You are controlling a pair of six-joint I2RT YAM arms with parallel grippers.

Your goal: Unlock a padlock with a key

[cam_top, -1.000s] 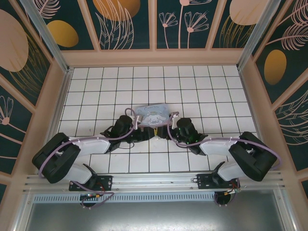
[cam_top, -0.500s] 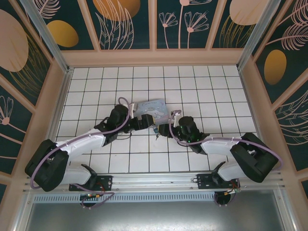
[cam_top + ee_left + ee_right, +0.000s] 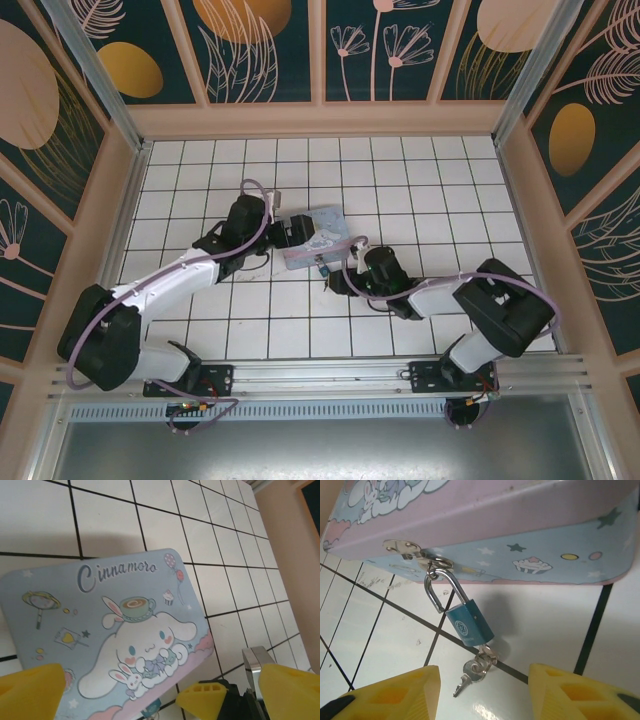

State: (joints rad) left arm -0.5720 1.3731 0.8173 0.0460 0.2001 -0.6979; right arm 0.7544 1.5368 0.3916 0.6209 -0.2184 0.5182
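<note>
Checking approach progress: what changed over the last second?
The left gripper reached farther out, to the left end of the tin box, and the box turned askew. The right gripper lowered toward the table. Neither grips anything now. The box stays in roughly the same spot.

The padlock (image 3: 469,626) has a smooth teal-blue metal body with a satin sheen. Its shackle (image 3: 440,587) is bright polished silvery metal, and the key (image 3: 468,672) beneath it is pale shiny metal on a small ring. The tin box (image 3: 520,525) is thin sheet metal with a smooth, softly glossy pastel print, and its hasp (image 3: 402,547) is bare silvery metal. The tabletop (image 3: 545,625) is glossy white tile with dark lines, lightly scuffed in places, while the right pincer (image 3: 482,695) has matt yellow plastic fingers (image 3: 395,692).
</note>
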